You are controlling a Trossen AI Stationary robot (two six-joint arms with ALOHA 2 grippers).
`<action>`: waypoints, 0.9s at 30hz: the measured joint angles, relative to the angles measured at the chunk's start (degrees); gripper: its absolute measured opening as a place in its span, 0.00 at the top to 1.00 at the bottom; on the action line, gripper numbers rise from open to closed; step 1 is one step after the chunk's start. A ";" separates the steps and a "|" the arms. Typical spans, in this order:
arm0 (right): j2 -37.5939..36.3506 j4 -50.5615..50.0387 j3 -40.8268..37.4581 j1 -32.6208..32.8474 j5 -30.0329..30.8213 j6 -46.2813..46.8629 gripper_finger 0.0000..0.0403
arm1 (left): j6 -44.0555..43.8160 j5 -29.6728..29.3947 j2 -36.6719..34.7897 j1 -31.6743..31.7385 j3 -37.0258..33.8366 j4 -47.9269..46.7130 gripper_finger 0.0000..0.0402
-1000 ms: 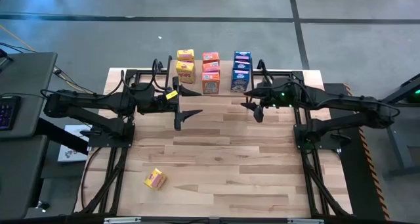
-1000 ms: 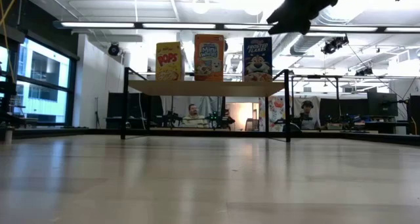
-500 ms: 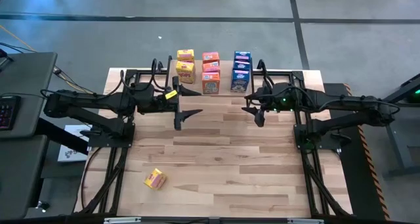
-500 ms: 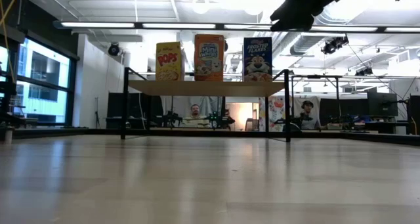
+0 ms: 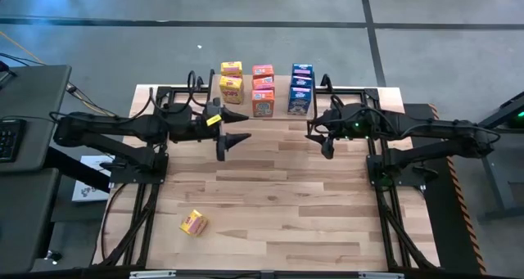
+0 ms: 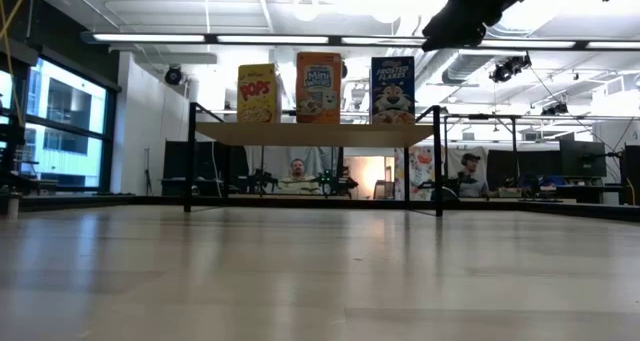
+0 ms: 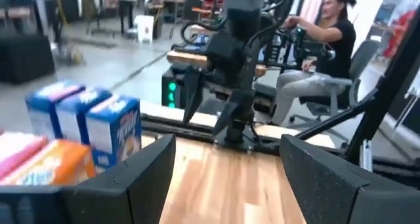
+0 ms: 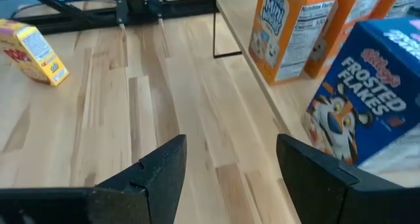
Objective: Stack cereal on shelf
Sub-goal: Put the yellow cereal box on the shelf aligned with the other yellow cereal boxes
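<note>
Both the left gripper [image 5: 232, 128] and right gripper [image 5: 322, 137] are hovering empty with fingers apart before the shelf [image 5: 278, 87] at twelve o'clock, likely because one yellow box [image 5: 193, 222] is lying unstacked at seven o'clock.

Eight small cereal boxes stand upright on the shelf [image 5: 278, 107] at the table's far edge, lined front to back in three rows: two yellow boxes [image 5: 231, 88], three orange boxes [image 5: 263, 102] and three blue boxes [image 5: 300, 98]. A ninth, the lone yellow box [image 5: 193, 222], lies flat and askew on the tabletop near its front left corner, well apart from the shelf.
</note>
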 joint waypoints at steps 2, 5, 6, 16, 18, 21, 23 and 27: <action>-0.49 -1.20 0.00 0.00 0.00 0.06 0.43 | -3.46 -0.37 -0.85 -0.28 0.00 -2.23 0.34; -0.99 -1.98 0.00 0.00 0.00 -0.07 0.43 | -10.21 -0.20 -2.29 -1.65 0.00 -7.05 0.34; -1.06 -2.13 0.00 0.00 0.00 -0.11 0.43 | -11.74 0.73 -2.65 -2.19 0.00 -8.15 0.34; -1.16 -2.32 0.00 0.00 0.00 0.05 0.43 | -17.42 5.18 -3.73 -5.30 0.00 -9.36 0.34; -1.16 -2.45 0.00 0.00 -0.04 0.11 0.43 | -16.44 4.48 -3.73 -5.29 0.00 -8.45 0.34; -1.16 -2.43 0.00 0.00 -0.04 0.11 0.43 | -15.88 2.45 -3.71 -4.59 0.00 -6.55 0.34; -1.16 -2.43 0.00 0.00 -0.04 0.11 0.43 | -15.90 2.15 -3.71 -4.09 0.00 -6.42 0.34; -1.16 -2.45 0.00 0.00 -0.04 0.15 0.43 | -13.70 1.46 -3.69 -3.60 0.00 -8.42 0.34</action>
